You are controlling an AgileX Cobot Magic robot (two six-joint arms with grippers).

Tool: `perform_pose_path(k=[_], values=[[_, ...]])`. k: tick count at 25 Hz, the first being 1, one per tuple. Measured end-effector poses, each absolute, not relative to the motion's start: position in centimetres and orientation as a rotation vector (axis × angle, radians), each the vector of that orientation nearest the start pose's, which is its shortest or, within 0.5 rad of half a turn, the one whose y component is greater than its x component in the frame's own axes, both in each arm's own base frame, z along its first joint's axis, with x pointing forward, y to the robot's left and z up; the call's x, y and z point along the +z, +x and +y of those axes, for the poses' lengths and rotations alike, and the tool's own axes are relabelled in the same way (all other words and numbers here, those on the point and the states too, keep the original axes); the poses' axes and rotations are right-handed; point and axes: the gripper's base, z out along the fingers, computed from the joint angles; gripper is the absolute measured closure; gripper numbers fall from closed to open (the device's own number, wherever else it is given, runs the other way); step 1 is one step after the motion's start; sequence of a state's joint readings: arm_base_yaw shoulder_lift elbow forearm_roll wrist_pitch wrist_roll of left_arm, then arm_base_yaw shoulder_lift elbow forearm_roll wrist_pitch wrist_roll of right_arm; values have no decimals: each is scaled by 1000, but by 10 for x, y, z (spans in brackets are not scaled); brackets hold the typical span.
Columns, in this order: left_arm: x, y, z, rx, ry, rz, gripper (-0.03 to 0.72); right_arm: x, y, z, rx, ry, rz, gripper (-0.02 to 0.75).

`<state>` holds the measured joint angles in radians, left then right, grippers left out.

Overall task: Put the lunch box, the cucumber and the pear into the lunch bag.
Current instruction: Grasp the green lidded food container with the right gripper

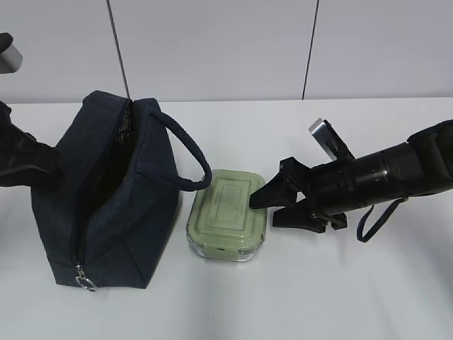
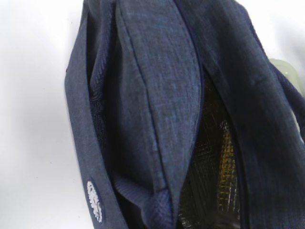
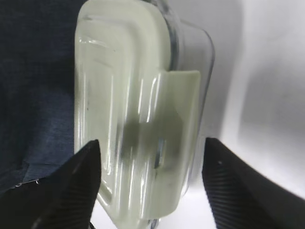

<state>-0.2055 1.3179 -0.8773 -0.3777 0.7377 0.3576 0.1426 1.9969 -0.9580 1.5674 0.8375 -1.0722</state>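
Observation:
The navy lunch bag point(image 1: 117, 205) stands upright at the left with its zipper undone and its mouth gaping; one handle point(image 1: 187, 152) arches toward the lunch box. The lunch box point(image 1: 226, 216), clear glass with a sage-green lid, rests on the table right beside the bag. My right gripper point(image 1: 263, 211) is open, its fingers either side of the box's right end point(image 3: 143, 119), with a gap at the right finger point(image 3: 238, 186). My left arm point(image 1: 25, 166) presses against the bag's left side, its fingers hidden by fabric point(image 2: 152, 95). A yellowish patch point(image 2: 226, 162) shows inside the bag. The cucumber and pear are out of view.
The white table point(image 1: 354, 297) runs to a pale wall behind. The zipper's metal pull ring point(image 1: 86, 283) hangs at the bag's near bottom corner. A black cable loop point(image 1: 375, 219) dangles under the right arm.

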Motion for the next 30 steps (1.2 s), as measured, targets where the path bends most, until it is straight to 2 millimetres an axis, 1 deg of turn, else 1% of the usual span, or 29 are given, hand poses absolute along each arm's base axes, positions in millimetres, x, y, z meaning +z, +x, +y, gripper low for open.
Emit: perform_pose_path(k=[3, 8, 12, 16, 19, 21, 26, 28, 30], values=[[263, 243, -74, -376, 449, 2583, 700, 120, 338, 117, 1316, 92, 2538, 204], [263, 243, -74, -376, 449, 2583, 700, 121, 339, 122, 1308, 49, 2526, 197], [263, 243, -74, -376, 449, 2583, 700, 127, 346, 128, 1286, 23, 2501, 195], [263, 243, -74, -376, 449, 2583, 700, 126, 348, 128, 1255, 27, 2501, 195], [263, 243, -74, -376, 449, 2583, 700, 122, 349, 128, 1253, 36, 2509, 195], [263, 243, -74, -376, 449, 2583, 700, 115, 349, 129, 1256, 47, 2527, 195], [263, 243, -74, -376, 449, 2583, 700, 104, 347, 132, 1317, 48, 2548, 197], [263, 243, -74, -376, 449, 2583, 700, 103, 347, 133, 1333, 48, 2546, 230], [263, 243, -74, -376, 449, 2583, 700, 105, 347, 134, 1355, 48, 2536, 307]])
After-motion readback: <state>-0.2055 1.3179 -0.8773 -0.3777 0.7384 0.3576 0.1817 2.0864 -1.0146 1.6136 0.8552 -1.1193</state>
